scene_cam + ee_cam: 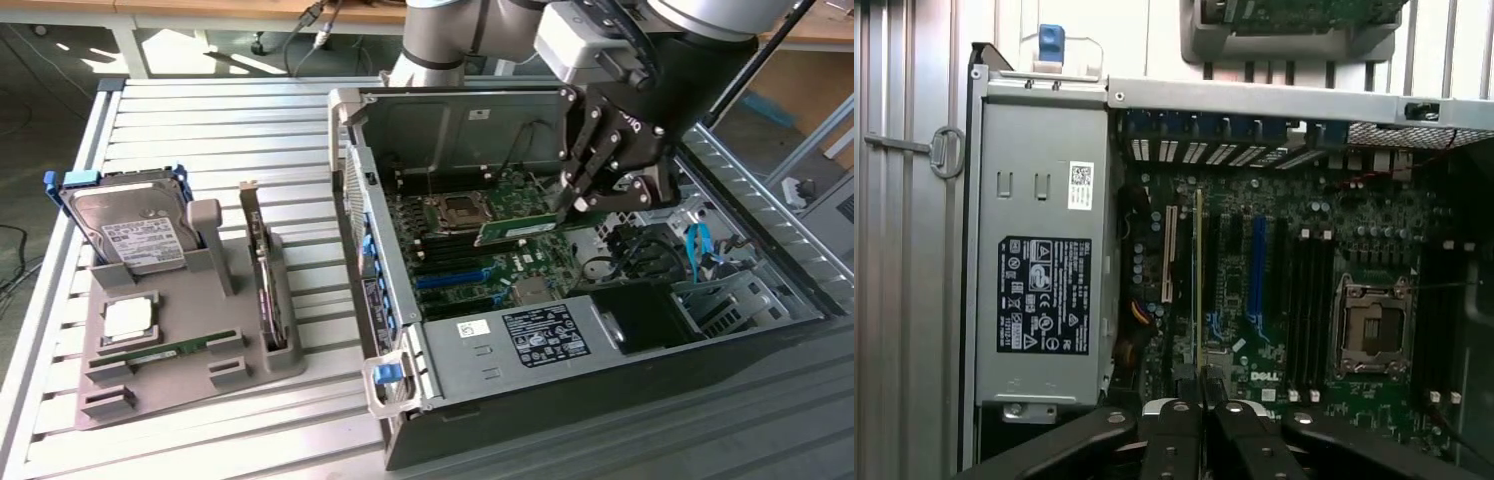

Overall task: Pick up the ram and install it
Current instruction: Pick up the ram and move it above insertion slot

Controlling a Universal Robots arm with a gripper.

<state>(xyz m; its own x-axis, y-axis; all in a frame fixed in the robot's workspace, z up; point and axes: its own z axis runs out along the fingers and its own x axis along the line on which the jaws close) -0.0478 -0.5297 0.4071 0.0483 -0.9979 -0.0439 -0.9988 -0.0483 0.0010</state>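
My gripper [583, 203] is shut on the ram [518, 229], a long green stick that I hold near its middle. It hangs over the open computer case [350, 150], well above the motherboard [494, 265] and to one side of the processor socket [462, 210]. In the wrist view the ram [1200, 290] shows edge-on as a thin line running out from between my fingertips [1202, 388]. The black memory slots [1310, 300] lie apart from it, closer to the socket [1372, 330]. A second green stick [168, 350] lies in the grey holder [254, 372] on the exterior view's left.
The grey holder also carries a hard drive [131, 232], a square silver chip [127, 318] and an upright dark card [270, 285]. The power supply [541, 336] fills the case's near end. Blue cables [697, 250] and a drive cage [727, 300] sit to the right.
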